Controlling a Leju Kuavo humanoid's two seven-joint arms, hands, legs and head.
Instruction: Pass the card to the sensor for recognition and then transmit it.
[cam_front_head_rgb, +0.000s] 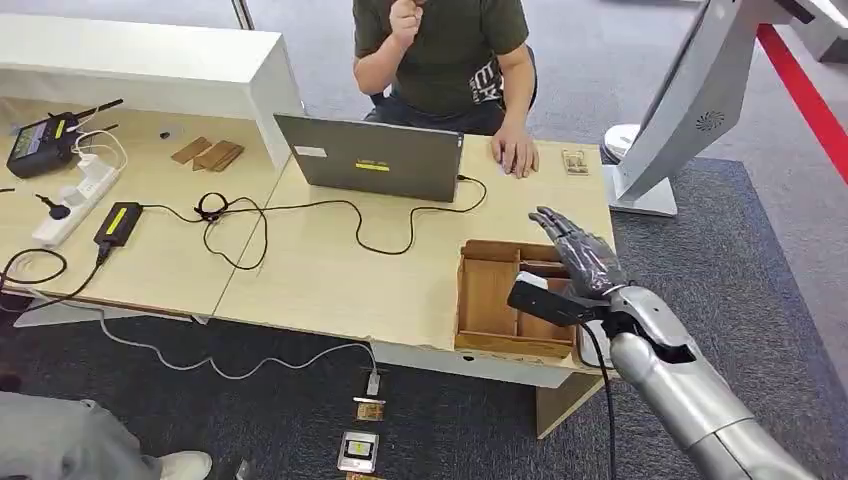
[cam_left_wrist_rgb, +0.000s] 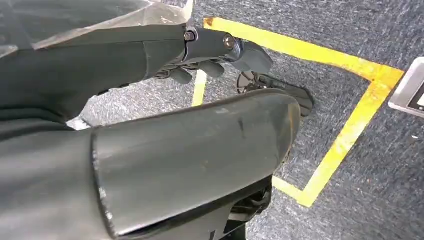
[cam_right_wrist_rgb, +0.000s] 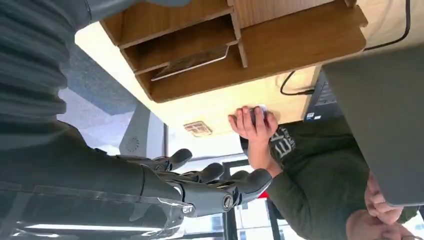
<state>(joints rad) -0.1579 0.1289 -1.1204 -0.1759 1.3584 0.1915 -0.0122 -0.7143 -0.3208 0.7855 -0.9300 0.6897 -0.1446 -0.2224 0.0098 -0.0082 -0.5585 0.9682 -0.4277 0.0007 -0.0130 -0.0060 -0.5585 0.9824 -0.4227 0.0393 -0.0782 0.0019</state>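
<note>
Right hand (cam_front_head_rgb: 583, 255) hovers above the wooden box (cam_front_head_rgb: 490, 296), fingers (cam_right_wrist_rgb: 210, 175) spread apart, holding nothing.

The right robot hand (cam_front_head_rgb: 580, 255) hovers above the wooden box (cam_front_head_rgb: 490, 300) at the tabletop (cam_front_head_rgb: 320, 270) corner, fingers spread and empty; the box's walls and dividers stand just beneath it; beyond, toward the person's hand (cam_front_head_rgb: 515, 152), the wood lies bare save a small card (cam_front_head_rgb: 574, 161) near the far edge; the laptop (cam_front_head_rgb: 370, 157) blocks the far left, its cable (cam_front_head_rgb: 380, 235) snaking across the middle; the grey stand (cam_front_head_rgb: 680, 110) rises just off the right edge.
</note>
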